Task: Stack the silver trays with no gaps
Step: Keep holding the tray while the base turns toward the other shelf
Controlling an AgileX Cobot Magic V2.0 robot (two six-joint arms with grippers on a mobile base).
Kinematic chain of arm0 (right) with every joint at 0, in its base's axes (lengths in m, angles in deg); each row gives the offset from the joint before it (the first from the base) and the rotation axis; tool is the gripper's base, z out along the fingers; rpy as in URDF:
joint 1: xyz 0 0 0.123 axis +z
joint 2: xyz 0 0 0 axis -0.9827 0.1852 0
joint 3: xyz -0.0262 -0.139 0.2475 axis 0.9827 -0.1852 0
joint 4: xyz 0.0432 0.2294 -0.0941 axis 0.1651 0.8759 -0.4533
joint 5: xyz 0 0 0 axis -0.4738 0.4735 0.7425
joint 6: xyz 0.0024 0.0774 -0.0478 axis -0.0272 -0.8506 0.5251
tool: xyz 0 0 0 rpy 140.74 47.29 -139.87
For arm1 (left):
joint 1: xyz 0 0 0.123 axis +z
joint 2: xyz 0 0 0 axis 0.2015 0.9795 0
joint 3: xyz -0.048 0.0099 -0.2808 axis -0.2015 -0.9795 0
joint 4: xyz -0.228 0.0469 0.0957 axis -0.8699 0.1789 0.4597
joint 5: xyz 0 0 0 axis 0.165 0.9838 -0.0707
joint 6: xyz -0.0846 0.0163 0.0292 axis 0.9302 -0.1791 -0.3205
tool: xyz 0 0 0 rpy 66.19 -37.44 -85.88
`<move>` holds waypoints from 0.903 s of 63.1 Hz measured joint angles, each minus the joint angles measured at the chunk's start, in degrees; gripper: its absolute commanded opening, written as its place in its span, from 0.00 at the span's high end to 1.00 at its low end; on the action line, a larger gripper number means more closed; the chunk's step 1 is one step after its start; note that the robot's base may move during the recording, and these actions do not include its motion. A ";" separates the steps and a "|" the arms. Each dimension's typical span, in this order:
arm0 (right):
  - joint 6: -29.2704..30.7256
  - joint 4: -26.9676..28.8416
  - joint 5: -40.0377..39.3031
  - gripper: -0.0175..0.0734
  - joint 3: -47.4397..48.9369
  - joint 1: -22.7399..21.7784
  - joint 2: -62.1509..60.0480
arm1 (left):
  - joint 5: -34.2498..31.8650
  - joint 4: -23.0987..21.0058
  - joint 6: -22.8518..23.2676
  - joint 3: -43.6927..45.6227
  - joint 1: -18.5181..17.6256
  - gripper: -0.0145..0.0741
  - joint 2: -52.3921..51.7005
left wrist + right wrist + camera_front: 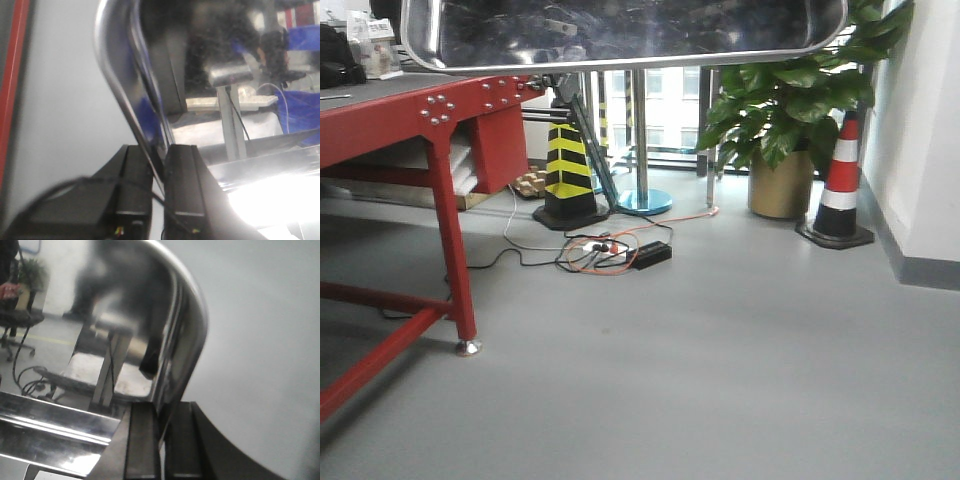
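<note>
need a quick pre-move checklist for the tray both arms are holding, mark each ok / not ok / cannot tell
1. Left gripper shut on the silver tray rim: ok, the rim sits between both fingers.
2. Right gripper shut on the rim: ok, same pinch in the right wrist view.
3. Tray roughly level: ok, its lower edge runs nearly flat across the front view.
4. Tray clear of the red table: cannot tell, the two overlap in the front view.
5. Stacking target located: cannot tell, no view shows it clearly.
</note>
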 measured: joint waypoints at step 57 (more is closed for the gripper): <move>0.11 0.00 0.00 0.75 0.00 0.00 0.00 | 0.00 0.13 0.00 0.00 0.00 0.89 0.00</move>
